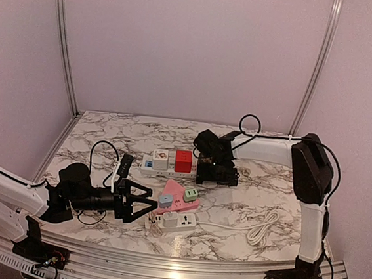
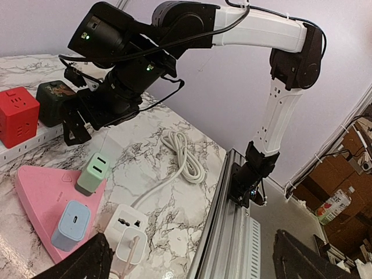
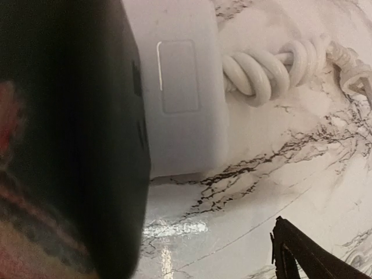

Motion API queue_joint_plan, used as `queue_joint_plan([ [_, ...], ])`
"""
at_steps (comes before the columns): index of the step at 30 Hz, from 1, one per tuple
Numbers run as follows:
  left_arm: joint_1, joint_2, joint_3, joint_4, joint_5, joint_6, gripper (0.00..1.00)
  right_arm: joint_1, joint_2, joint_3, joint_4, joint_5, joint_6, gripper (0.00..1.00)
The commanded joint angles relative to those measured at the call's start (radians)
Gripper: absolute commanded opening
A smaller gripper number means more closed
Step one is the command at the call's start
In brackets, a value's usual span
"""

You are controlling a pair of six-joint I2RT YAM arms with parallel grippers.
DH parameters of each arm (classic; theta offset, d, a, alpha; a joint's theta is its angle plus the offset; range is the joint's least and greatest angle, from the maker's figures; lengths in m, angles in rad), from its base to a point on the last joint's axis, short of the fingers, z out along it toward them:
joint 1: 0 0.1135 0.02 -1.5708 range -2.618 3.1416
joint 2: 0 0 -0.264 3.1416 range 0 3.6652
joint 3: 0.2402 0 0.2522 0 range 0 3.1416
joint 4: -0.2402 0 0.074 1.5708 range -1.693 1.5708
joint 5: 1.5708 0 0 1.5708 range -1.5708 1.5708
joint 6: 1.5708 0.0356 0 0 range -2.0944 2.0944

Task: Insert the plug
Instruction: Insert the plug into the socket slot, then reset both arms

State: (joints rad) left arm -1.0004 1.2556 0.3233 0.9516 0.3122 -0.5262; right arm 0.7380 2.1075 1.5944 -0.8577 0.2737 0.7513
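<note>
STAGE: insertion, unconfirmed | PLUG: dark green cube-shaped plug (image 2: 53,100) stood on long white plastic power strip (image 1: 145,169) beside red cube adapter (image 2: 17,116); seating depth unclear | RIGHT gripper (image 1: 217,174): over plug, fingers open | LEFT gripper (image 1: 154,200): fingers spread, empty | REMAINING: likely press home

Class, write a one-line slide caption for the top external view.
Left tool open beside the pink socket hub; right tool at the white power strip.

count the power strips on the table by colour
white: 2, long power strip and short power strip
pink: 1, triangular power strip
total: 3
</note>
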Motion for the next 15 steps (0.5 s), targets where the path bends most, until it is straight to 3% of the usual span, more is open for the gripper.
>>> queue_joint_plan([
  [1, 0.007, -0.033, 0.001, -0.024, -0.011, 0.019, 0.99, 0.039, -0.108, 0.074, -0.113, 0.144, 0.021, 0.99],
  [4, 0.011, -0.074, 0.013, -0.099, -0.034, 0.048, 0.99, 0.066, -0.19, 0.048, -0.118, 0.204, -0.003, 0.99],
  [5, 0.028, -0.133, 0.021, -0.179, -0.062, 0.057, 0.99, 0.087, -0.316, -0.038, -0.073, 0.254, -0.041, 0.99],
  [8, 0.061, -0.189, 0.05, -0.328, -0.119, 0.061, 0.99, 0.124, -0.479, -0.167, 0.015, 0.348, -0.059, 0.99],
  [15, 0.172, -0.288, 0.067, -0.463, -0.112, 0.058, 0.99, 0.185, -1.032, -0.655, 0.642, 0.205, -0.346, 0.98],
])
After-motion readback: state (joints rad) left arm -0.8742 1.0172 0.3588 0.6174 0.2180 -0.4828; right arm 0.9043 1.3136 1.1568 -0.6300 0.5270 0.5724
